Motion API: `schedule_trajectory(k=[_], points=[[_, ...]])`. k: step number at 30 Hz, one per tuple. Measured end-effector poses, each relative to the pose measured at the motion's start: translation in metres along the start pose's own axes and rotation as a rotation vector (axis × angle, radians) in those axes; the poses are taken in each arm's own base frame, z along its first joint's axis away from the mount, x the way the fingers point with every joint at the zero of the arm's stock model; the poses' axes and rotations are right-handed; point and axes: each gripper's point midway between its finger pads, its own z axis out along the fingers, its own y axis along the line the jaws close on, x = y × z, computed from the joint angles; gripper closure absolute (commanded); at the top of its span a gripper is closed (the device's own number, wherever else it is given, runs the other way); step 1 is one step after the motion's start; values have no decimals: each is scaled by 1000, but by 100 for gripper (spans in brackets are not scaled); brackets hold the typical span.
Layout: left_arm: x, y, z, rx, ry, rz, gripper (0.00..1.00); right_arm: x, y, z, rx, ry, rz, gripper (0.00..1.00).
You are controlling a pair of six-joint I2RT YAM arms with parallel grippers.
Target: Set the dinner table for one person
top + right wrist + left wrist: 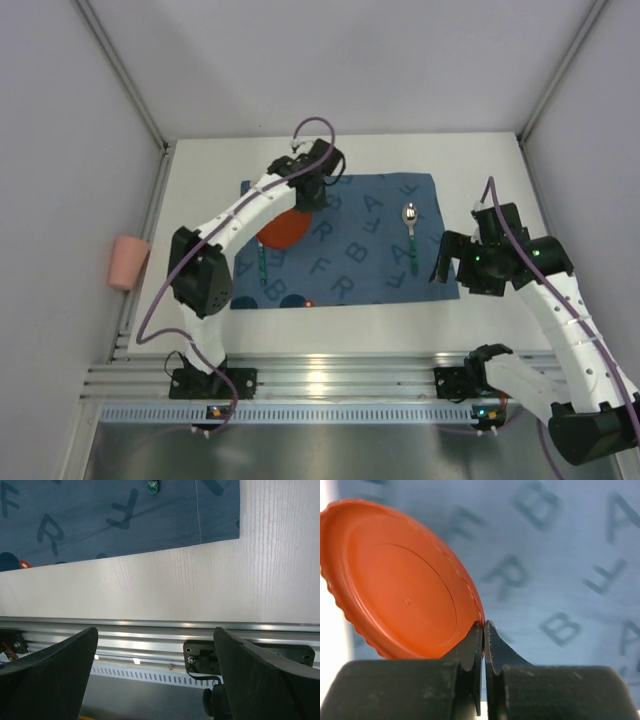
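White matte dinner table point(350, 330), ribbed aluminium rail point(330, 380) at near edge, sits under both pincers. Your left gripper point(484, 627) is clamped on the orange plate point(400, 580) rim; right gripper point(155, 635) gapes wide, empty.

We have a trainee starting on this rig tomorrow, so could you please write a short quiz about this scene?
1. True or false: the left end effector is shut on the rim of the orange plate.
2. Fill in: the right end effector stands ____.
3. The spoon lies: A) on the blue placemat, B) on the orange plate, C) in the right end effector.
Key: 1 true; 2 open; 3 A.
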Motion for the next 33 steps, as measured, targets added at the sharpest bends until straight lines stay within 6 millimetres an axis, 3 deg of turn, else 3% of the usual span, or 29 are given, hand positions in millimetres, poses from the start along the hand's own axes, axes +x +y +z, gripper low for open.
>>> schedule_trajectory(k=[2,4,9,13,18,21,22,25,26,29,33], points=[[17,-36,14,34,37,39,100,1,-2,-5,0,-14,0,0],[40,-57,33,43,90,76,100,5,-3,-8,1,-19,1,0],[97,-79,70,38,225,125,100,10,-10,-14,22,-28,1,0],[108,-101,71,100,245,114,100,12,-14,-16,36,-35,0,0],[114,-154,59,228,236,124,100,18,-20,-11,56,-17,1,0],[124,-181,52,288,239,146,67,21,-22,-8,67,-3,1,0],[128,-187,50,302,245,157,60,21,-22,-7,68,0,1,0],[138,-191,49,302,260,173,34,22,-23,-3,76,14,2,0],[138,-189,50,293,261,176,18,23,-23,-2,79,21,2,0],[131,-180,56,258,246,165,14,23,-24,2,84,34,3,0],[108,-145,62,165,219,139,10,22,-23,6,91,48,3,0]])
